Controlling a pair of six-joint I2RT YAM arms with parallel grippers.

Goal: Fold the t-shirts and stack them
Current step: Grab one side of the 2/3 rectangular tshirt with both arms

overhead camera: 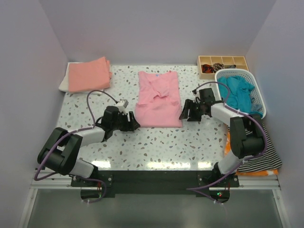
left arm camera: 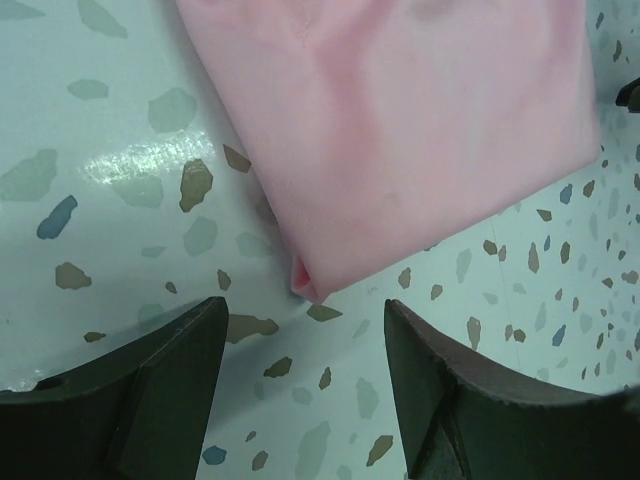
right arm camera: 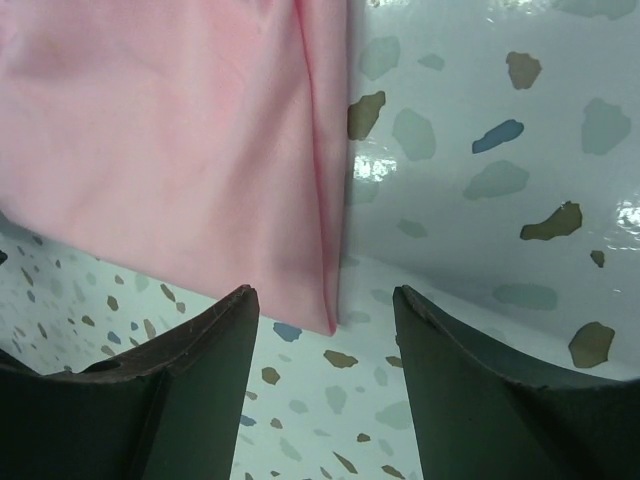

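Pink t-shirt lies between spread, empty left claw and right claw; only overhead shows the basket.

Pale lilac walls, speckled terrazzo tabletop

So the table has one flat t-shirt lying about dead centre, a bit toward the back. In the far-left corner there's a folded t-shirt on top of another folded piece. A divided tray sits in the far-right corner, and just in front of it is a basket with a bunched t-shirt inside. Nearer than the basket, at the right edge, lies a cloth (the right arm hides part of it). The left gripper sits just off the flat t-shirt's near-left corner, and the right gripper just off its near-right corner.
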